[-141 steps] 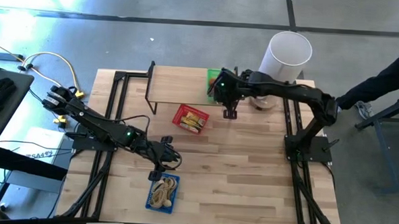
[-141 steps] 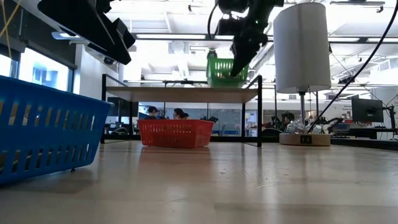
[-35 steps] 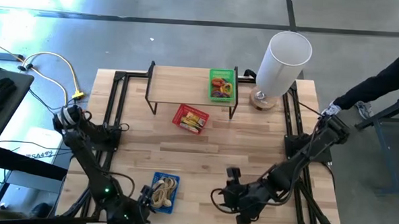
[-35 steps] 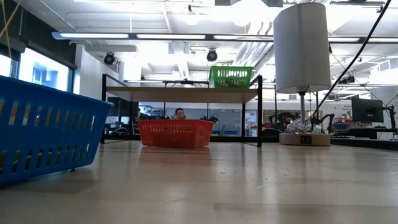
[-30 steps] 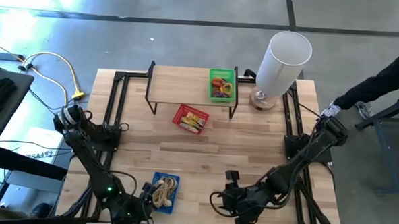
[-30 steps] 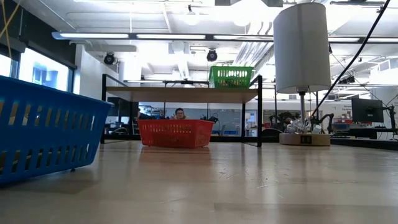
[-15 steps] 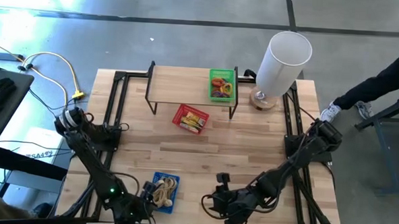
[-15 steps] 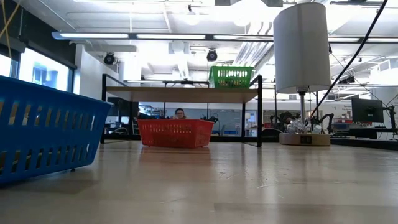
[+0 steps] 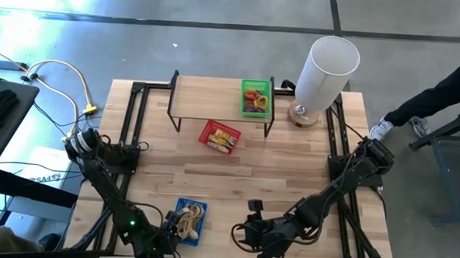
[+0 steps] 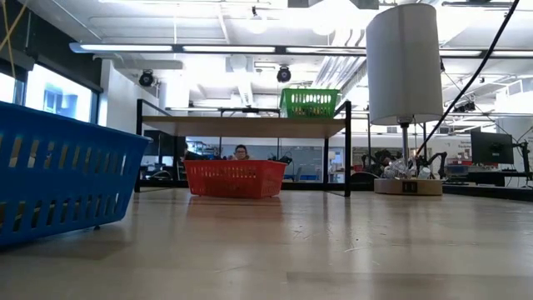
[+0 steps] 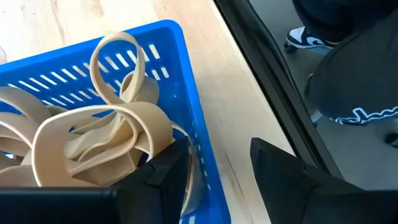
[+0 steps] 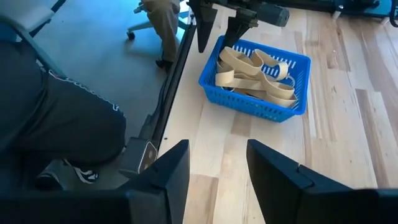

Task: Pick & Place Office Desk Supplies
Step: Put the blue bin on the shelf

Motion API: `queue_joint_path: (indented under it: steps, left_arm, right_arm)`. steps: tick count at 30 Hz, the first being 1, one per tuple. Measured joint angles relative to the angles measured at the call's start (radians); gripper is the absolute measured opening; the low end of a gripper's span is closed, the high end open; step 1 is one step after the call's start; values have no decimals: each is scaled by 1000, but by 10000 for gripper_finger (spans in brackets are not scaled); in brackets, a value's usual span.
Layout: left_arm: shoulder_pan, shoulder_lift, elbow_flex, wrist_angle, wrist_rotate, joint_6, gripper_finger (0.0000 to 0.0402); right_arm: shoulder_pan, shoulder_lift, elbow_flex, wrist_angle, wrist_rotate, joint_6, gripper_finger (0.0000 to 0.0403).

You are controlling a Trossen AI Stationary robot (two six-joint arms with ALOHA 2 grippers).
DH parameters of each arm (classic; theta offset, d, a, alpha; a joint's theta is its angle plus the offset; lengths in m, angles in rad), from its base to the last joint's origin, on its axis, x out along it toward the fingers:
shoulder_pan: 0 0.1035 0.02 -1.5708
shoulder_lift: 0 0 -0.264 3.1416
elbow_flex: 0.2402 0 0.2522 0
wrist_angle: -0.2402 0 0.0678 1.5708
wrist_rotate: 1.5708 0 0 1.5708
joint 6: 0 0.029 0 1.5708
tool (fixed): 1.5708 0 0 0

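Observation:
Pale tan bands (image 11: 93, 134) lie piled in a blue basket (image 9: 189, 221) near the table's near edge. My left gripper (image 11: 217, 180) is open at the basket's near left corner, one finger over the inside and one outside the wall (image 11: 194, 146); I cannot tell whether it touches. The right wrist view shows it (image 12: 219, 36) just above that rim. My right gripper (image 9: 241, 232) stands open to the basket's right, nothing between its fingers (image 12: 214, 180). A red basket (image 9: 219, 136) holds yellow blocks. A green basket (image 9: 255, 99) with coloured loops sits on the shelf.
A wooden shelf on black legs (image 9: 216, 97) spans the far side. A tall white cylinder lamp (image 9: 326, 65) stands at the far right. A seated person's dark-clad leg (image 12: 56, 118) is close off the near edge. Bare wood lies between the baskets.
My right gripper has moved from near the shelf to the table's near edge, at about the same height. My left gripper has come down a little at the blue basket's corner. My right gripper has opened; my left has neither opened nor shut. The baskets have stayed put.

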Motion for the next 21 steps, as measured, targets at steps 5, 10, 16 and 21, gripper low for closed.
queue_joint_path:
  steps: [5,10,16,21]
  left_arm:
    - [0,0,0,-8,2,-1,165]
    - [3,0,-6,-10,2,-1,165]
    - [16,0,-10,-12,2,-3,165]
    - [27,0,-17,-12,16,-6,165]
  right_arm:
    - [0,0,0,0,0,-4,148]
    - [0,0,0,-1,0,-20,148]
    - [0,0,0,0,0,-27,148]
    - [0,0,0,0,0,-27,148]
